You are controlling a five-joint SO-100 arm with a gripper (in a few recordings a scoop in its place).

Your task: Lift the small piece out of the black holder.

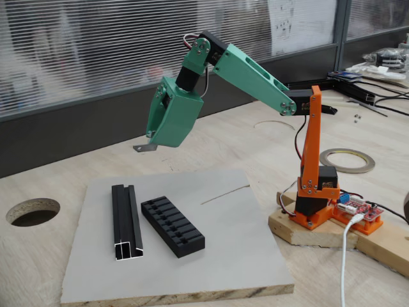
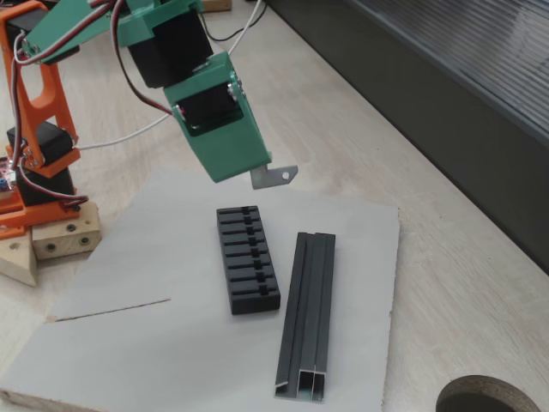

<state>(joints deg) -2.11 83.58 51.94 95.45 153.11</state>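
fingers (image 2: 257, 174) clamp the small piece (image 2: 276, 176) above the black holder (image 2: 247, 257); its hole shows here.

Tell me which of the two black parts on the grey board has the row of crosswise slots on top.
The black holder, the shorter, wider block nearer the arm's orange base. The other one, the black rail, is a longer, narrower channel with silvery cut ends and no crosswise slots.

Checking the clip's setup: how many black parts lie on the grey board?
2: the black holder with ribbed top nearer the arm's base, and the black rail beside it, apart. None seem hidden.
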